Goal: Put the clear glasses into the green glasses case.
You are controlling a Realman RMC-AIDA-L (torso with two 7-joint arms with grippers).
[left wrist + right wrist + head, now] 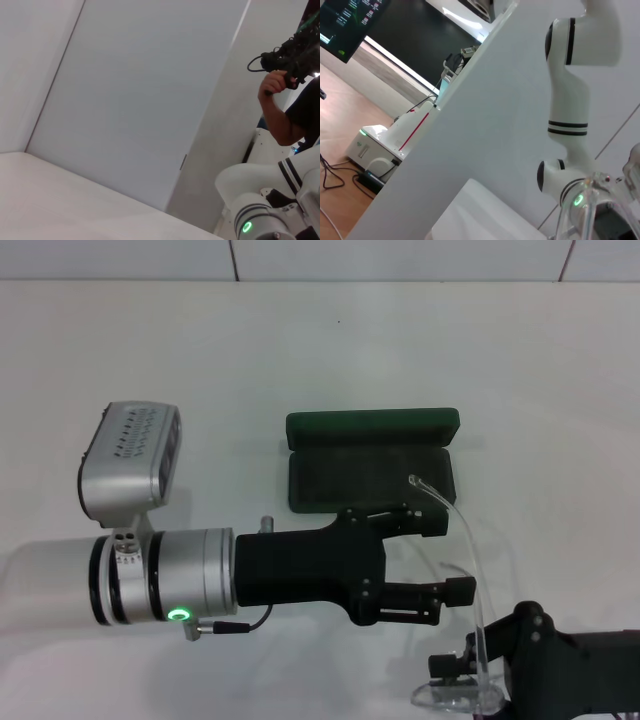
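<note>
Even, bright overhead light washed the white table point(300, 350) with faint shadows, while the clear glasses point(470, 640) glinted softly.

I see the green glasses case point(372, 465) open on the table, lid tilted back, dark lining showing | clear glasses point(468, 640) nearer me, transparent frame low, one thin curved arm reaching up over the case's near right corner

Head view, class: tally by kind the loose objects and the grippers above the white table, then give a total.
Dark green rectangular hinged glasses case, open: 1
Fully transparent plastic glasses: 1
Black robot grippers, left and right: 2
Total: 4
</note>
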